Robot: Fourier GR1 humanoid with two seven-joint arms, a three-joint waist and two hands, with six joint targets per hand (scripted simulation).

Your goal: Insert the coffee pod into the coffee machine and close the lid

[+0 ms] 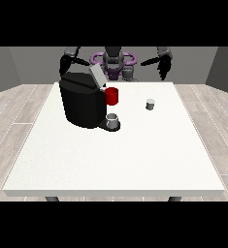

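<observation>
**Pod waits, lid up**

The small grey cylindrical coffee pod [150, 104] stands on the white table [115, 155], apart from the black coffee machine [82, 102] with its raised grey lid [97, 75]. Both hands are empty. A clumsy reach could topple the pod.

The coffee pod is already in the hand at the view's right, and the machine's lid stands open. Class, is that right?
Not quite. In the front view the coffee pod stands alone on the table, apart from the hand at the view's right. The coffee machine lid does stand open.
</observation>
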